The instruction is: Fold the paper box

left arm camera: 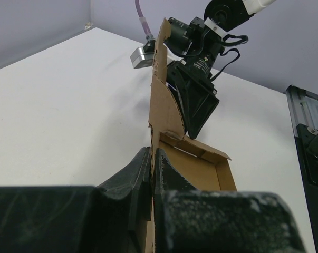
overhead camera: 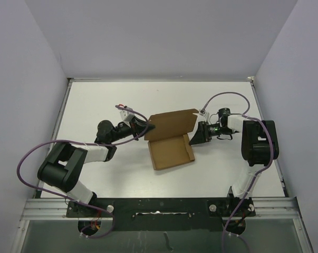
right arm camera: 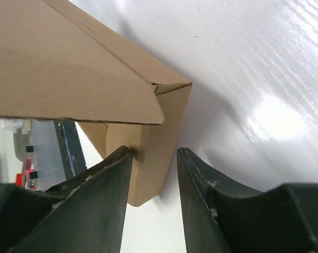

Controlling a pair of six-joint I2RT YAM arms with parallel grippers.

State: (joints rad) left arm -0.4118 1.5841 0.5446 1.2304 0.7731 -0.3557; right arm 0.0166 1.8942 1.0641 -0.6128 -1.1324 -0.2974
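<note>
Top view: shows the paper box at the middle of the table, its tray part flat with the open side up and its lid flap raised along the far edge. Places the left gripper at the flap's left end and the right gripper at the tray's far right corner, under the flap's right end.

Left wrist view: shows the left fingers pressed together on the flap's thin edge, with the cardboard pinched between them. Has the flap standing upright and running away toward the right gripper, with the tray just right of its foot.

Right wrist view: shows the right fingers apart, straddling the corner of the box's side wall. Has one finger touching the wall and the other clear of it, with white table in the gap.
</note>
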